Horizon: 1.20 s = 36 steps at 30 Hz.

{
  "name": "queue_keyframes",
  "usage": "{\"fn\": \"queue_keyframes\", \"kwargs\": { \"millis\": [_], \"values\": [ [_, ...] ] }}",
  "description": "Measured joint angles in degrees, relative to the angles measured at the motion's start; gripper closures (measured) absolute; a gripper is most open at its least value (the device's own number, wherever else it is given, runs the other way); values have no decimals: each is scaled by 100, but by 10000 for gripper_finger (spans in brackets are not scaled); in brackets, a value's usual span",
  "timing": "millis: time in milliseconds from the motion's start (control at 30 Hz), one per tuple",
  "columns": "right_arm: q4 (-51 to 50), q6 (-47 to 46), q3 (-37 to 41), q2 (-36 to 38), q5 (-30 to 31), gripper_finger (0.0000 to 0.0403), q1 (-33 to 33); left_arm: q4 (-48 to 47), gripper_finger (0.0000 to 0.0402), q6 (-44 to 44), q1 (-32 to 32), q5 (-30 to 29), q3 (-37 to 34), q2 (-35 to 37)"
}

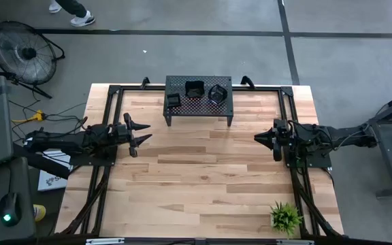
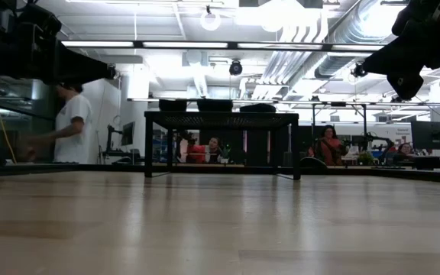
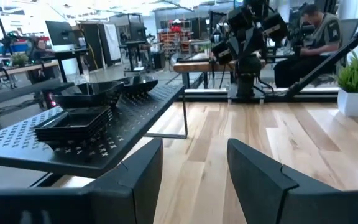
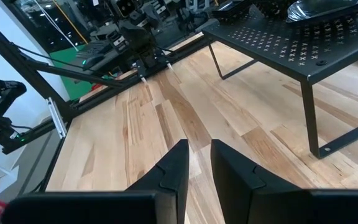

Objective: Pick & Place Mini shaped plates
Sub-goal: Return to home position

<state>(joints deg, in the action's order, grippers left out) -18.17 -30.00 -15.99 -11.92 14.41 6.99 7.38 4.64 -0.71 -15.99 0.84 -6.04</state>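
Three stacks of small glossy black mini shaped plates sit on top of the large black perforated metal stand, which stands at 12 o'clock on the pale wooden counter: a low square stack toward the stand's 9 o'clock end, a deeper squarish stack at its middle and a rounded stack toward 3 o'clock. No loose plate shows anywhere on the bare boards, so the picking and placing looks finished, with only parking the arms left. The left gripper hangs at 9 o'clock over the counter's edge, its fingers partly open and holding nothing; its wrist view looks along the stand past the square stack. The right gripper hangs at 3 o'clock facing it, its fingers drawn near one another with a narrow gap between them, also empty. Both are well apart from the stand. A small green potted plant sits near 5 o'clock, clear of either arm.
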Motion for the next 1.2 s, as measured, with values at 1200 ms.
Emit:
{"fn": "queue_keyframes", "kwargs": {
  "millis": [1200],
  "values": [
    [0,0,0,0,0,339,-1,-454,225,0,-2,203,-15,370]
  ]
}}
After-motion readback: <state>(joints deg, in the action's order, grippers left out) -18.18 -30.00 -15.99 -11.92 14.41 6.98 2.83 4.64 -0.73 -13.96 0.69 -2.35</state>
